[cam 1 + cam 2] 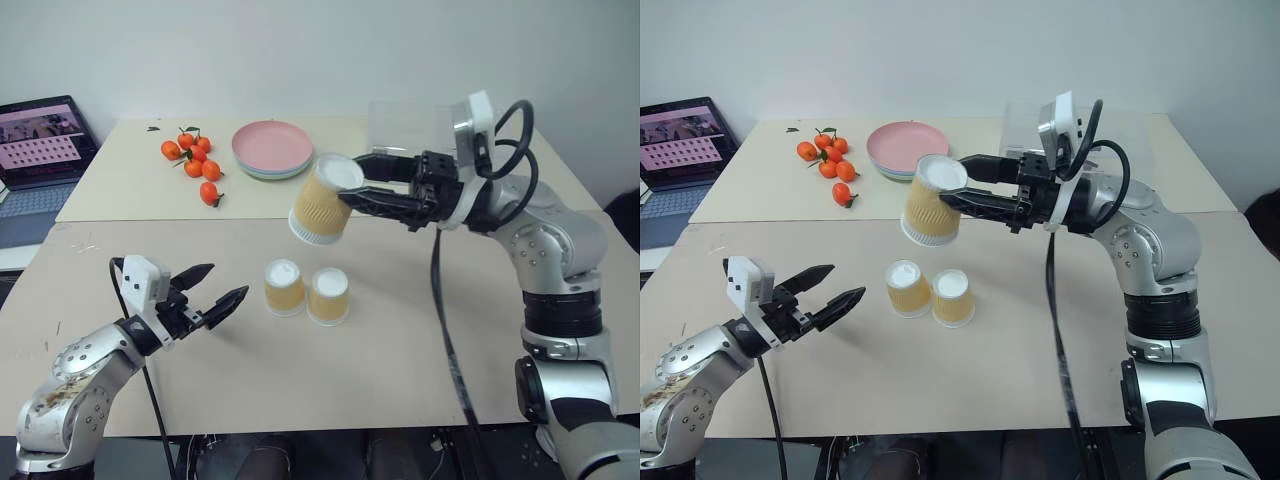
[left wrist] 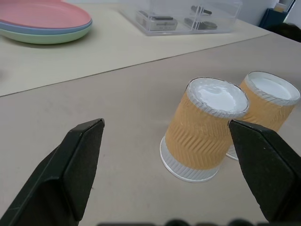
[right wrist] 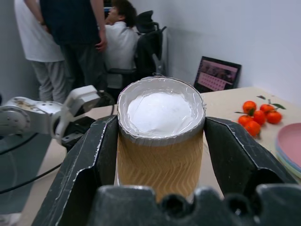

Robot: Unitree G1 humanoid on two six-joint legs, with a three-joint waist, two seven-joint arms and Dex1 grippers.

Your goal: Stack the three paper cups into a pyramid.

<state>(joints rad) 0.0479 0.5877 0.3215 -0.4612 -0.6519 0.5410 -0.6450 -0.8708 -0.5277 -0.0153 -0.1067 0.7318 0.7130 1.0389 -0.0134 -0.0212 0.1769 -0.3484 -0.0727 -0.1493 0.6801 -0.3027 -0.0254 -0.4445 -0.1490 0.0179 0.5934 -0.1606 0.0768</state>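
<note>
Two cups [image 1: 306, 290] stand upside down, side by side and touching, on the near table [image 1: 400, 380], and they form the base that the third cup [image 1: 325, 199] must land on. That cup hangs in the air above and slightly behind them, pinched at its upturned base by the right gripper [image 1: 362, 185], with its axis tilted, so it likely has to come down, forward and upright over the seam. Nearer the pair but still above the table, the left gripper [image 1: 222, 284] points toward them, jaws spread and empty.

— What surrounds the bench [image 1: 400, 400]?
— A plain white wall [image 1: 300, 50] behind it, and an open laptop [image 1: 40, 140] at its left edge.
— Anything else?
— People [image 3: 70, 42] beside a black office chair [image 3: 150, 37].
</note>
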